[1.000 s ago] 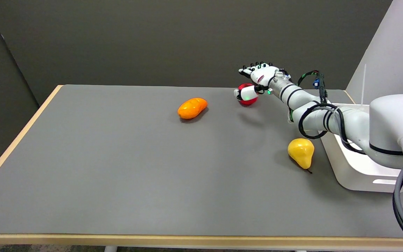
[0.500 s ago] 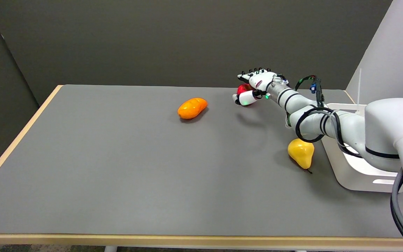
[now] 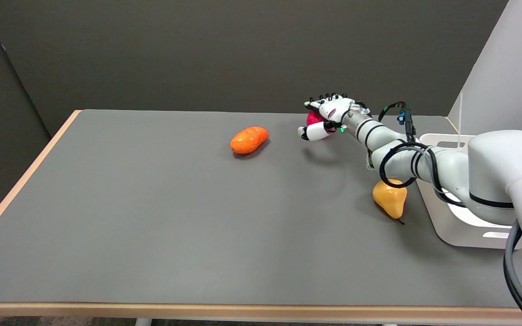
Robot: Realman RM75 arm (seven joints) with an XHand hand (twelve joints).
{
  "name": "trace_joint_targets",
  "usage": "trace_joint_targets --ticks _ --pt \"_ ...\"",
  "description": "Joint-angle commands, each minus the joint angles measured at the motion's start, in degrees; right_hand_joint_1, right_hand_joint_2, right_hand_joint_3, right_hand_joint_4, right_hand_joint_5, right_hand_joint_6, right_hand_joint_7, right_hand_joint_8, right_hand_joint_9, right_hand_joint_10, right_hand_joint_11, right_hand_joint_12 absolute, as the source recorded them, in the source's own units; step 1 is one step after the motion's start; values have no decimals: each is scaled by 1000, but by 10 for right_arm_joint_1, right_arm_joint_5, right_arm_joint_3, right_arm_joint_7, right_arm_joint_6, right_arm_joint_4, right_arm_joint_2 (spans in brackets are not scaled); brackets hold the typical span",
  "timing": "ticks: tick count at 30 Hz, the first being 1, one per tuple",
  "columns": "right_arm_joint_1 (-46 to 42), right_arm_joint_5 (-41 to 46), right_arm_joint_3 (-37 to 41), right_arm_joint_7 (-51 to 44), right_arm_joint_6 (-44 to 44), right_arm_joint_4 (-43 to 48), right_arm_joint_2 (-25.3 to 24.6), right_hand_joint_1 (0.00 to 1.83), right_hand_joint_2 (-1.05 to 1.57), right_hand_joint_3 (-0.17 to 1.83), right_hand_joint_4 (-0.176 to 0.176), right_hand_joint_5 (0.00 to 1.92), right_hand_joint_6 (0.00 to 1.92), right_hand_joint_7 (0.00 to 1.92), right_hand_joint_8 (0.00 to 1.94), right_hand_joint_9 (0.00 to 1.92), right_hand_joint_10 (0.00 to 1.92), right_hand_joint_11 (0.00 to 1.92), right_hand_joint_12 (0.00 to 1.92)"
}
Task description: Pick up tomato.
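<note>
Head view: the tomato (image 3: pixel 314 118) sits at the far right of the grey table (image 3: pixel 152 217), mostly hidden by the right hand (image 3: pixel 328 116), so its axis and facing cannot be told. The hand's fingers reach over it and the thumb lies before it; whether they grip is unclear. An orange fruit (image 3: pixel 248 139) lies well left, long axis tilted up-right; a yellow pear (image 3: pixel 390 197) lies nearer, beside a white tray (image 3: pixel 451 226).

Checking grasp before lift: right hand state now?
Right hand: fingers over the tomato, thumb in front; whether the grip has closed cannot be told.
</note>
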Motion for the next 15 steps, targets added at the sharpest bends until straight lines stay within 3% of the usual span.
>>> trace_joint_targets --ticks 1,9,15 --pt "-3 0 3 0 2 1 -5 10 598 1033 87 70 104 94 236 57 431 2 922" --pt "-1 0 4 0 6 5 -6 56 649 1062 73 -1 126 163 340 57 486 3 910" --pt "-4 0 4 0 8 6 -5 66 639 1005 73 -1 57 341 428 147 523 -1 936"
